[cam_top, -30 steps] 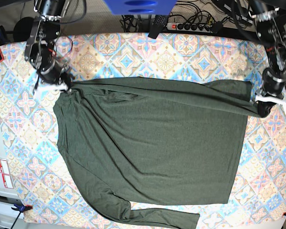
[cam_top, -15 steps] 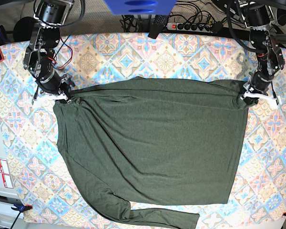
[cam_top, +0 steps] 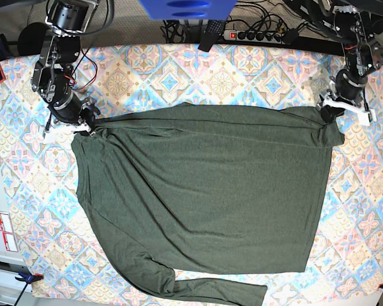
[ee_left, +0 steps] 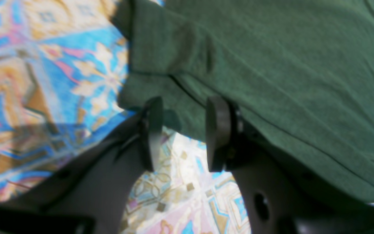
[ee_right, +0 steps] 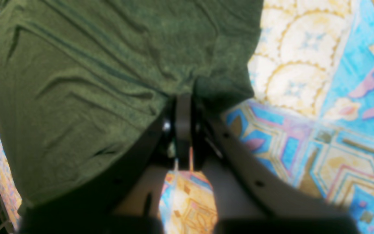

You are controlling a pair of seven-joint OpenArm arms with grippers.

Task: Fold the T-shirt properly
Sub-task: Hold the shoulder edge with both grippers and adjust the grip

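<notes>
T-shirt (cam_top: 204, 191): large, dark olive-green heathered knit, long-sleeved, plain, no print. Spread mostly flat on patterned tablecloth (cam_top: 179, 70), covering its middle. Top edge folded over into narrow band running across width. One sleeve lies along shirt's bottom edge, near tablecloth's near edge. Soft diagonal wrinkles across body. Right-side edge straight. Upper corners bunched, creased, slightly puckered.
</notes>
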